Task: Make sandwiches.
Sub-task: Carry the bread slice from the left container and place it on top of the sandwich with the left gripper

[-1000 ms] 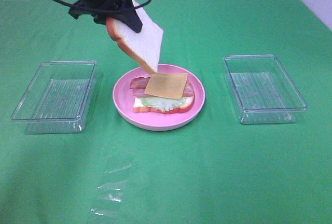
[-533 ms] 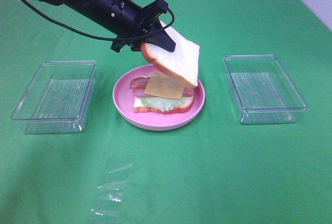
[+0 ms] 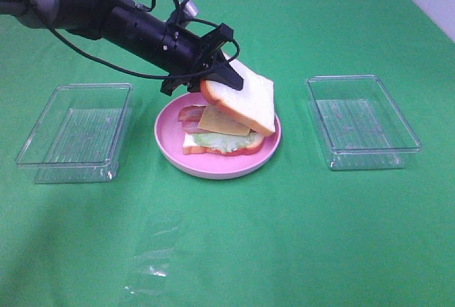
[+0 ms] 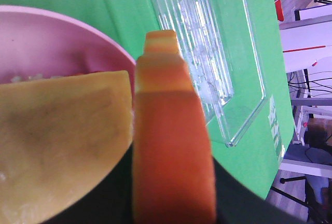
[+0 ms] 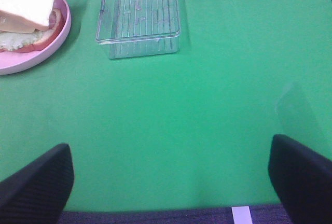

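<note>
Left gripper (image 3: 226, 72) clamps bread slice (image 3: 242, 101), tilted above cheese (image 3: 222, 121) on plate (image 3: 213, 161) mid-worktop. Right gripper (image 5: 166, 180) spread, holding nothing. Clear trays (image 3: 75, 133) (image 3: 362, 121) flank plate, well apart.

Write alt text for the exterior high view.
The left tool holds a tilted bread slice over a stack of cheese, bacon, lettuce and bread on a pink plate. A clear tray sits on each side on the green cloth.
</note>
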